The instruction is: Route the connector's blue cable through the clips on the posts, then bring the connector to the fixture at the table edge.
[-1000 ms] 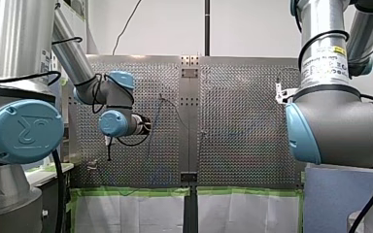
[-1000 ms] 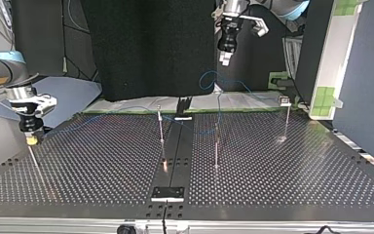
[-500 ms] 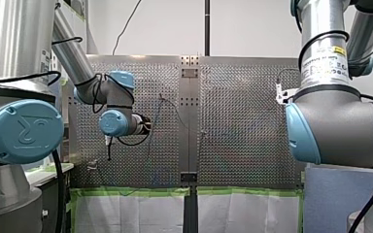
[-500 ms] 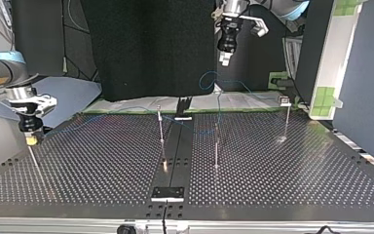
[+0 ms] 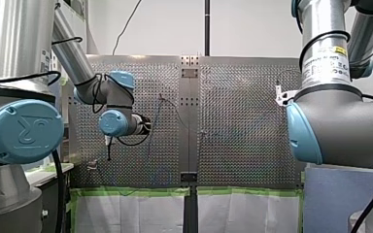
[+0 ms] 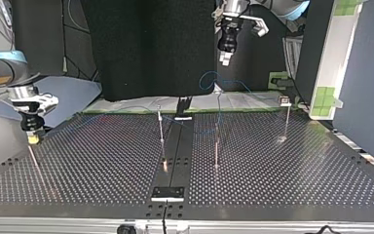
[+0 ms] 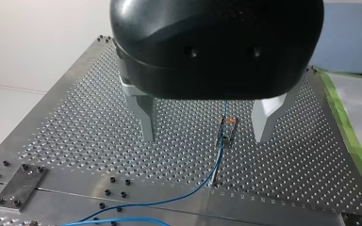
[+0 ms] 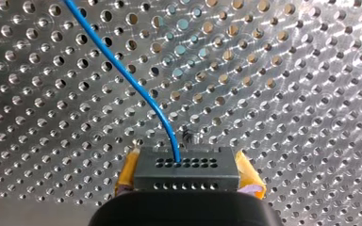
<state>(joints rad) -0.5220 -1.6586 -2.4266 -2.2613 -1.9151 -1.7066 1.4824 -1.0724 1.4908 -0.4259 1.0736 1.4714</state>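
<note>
Connector [image 8: 186,172]: a dark grey block clamped between the yellow pads [image 8: 128,173] of my right gripper [image 8: 188,175], which is closed on it. The block's near part is hidden behind the gripper housing. Its long axis runs pad to pad, and the holed face points ahead, away from the gripper, toward the perforated table [image 8: 287,94]. Three rows of small holes show. One blue cable [image 8: 136,84] leaves the farther rows and runs off across the table, cut off at the frame edge. In the top view this gripper hangs low over the table's left side, and the connector is too small to make out there. My left gripper [image 7: 206,137] has two metal fingers [image 7: 146,117] spread wide, holding nothing, well above a clip post [image 7: 226,134] whose clip carries the cable. Four posts can be told apart in the top view: left post [image 6: 160,126], two middle posts [image 6: 216,146], right post [image 6: 287,117]. The cable's course between them is too faint to trace.
</note>
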